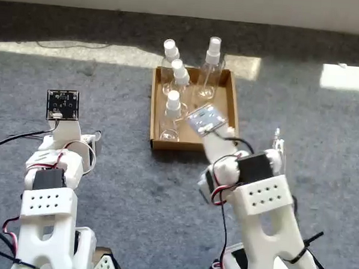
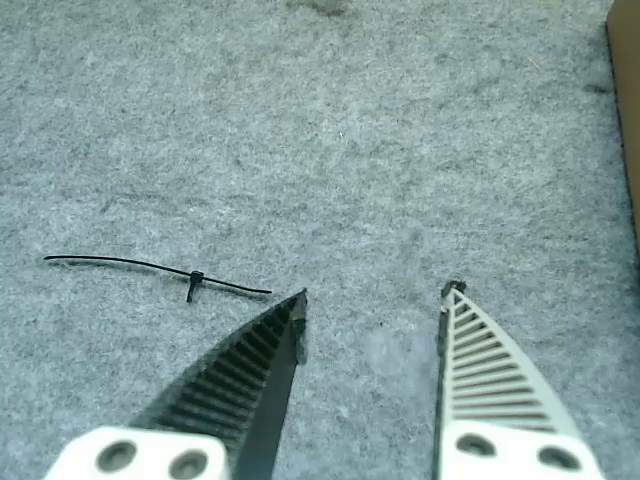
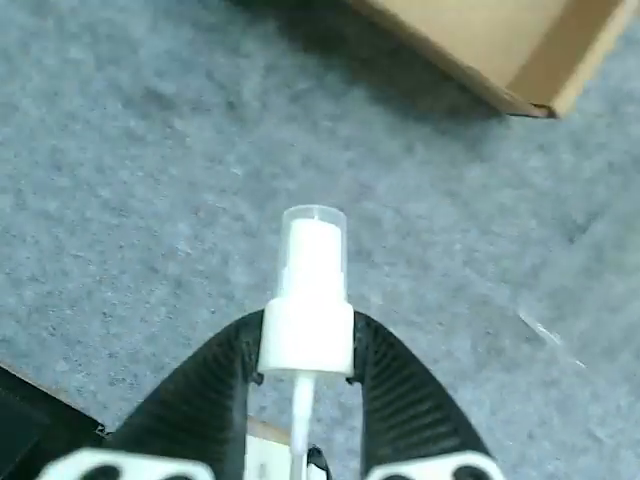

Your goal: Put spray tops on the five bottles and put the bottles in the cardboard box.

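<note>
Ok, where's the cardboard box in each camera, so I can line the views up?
High view: cardboard box at centre, ahead of both arms.
Left wrist view: a strip of its wall at the frame edge, past the open left gripper.
Right wrist view: one corner, beyond the spray top in the right gripper.
Shared landmark: the grey carpet.

The left arm [image 1: 49,191] and the right arm [image 1: 263,202] are built from white plastic shells pierced with rows of small round holes, with black servo blocks at the joints and red, white and black cables looped between segments. A black square board [image 1: 62,105] is mounted on one wrist and a pale shiny board [image 1: 207,120] on the other. The left gripper [image 2: 378,293] is formed of one black and one white ribbed, pointed finger, while dark ribbed fingers are seen on the right gripper [image 3: 305,335].
</note>
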You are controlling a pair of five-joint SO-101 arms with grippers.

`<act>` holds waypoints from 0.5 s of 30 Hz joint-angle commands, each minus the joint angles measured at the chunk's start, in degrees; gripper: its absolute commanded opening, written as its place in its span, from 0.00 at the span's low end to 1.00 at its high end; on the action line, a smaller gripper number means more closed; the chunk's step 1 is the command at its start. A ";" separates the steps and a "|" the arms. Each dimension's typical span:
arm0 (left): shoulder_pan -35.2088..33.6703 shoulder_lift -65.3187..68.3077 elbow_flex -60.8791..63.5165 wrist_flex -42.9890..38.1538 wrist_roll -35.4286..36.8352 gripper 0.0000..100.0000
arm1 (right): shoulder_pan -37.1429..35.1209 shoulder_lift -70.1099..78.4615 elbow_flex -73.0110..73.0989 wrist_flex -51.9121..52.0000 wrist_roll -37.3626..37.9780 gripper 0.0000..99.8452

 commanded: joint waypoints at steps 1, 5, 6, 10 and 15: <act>0.84 -0.40 -0.66 -0.70 -0.35 0.20 | -9.71 -2.24 9.71 -8.48 -5.36 0.01; 0.84 -0.40 -0.66 -0.70 -0.35 0.20 | -12.35 -2.24 12.88 -16.04 -7.12 0.02; 0.84 -0.40 -0.66 -0.70 -0.35 0.20 | -12.35 -2.24 12.97 -18.42 -7.12 0.02; 0.92 -0.40 -0.57 -0.70 -0.35 0.20 | -12.44 -2.15 14.02 -26.59 -8.18 0.02; 1.10 -0.40 -0.40 -0.88 -0.35 0.20 | -14.02 -2.24 17.89 -33.71 -16.62 0.13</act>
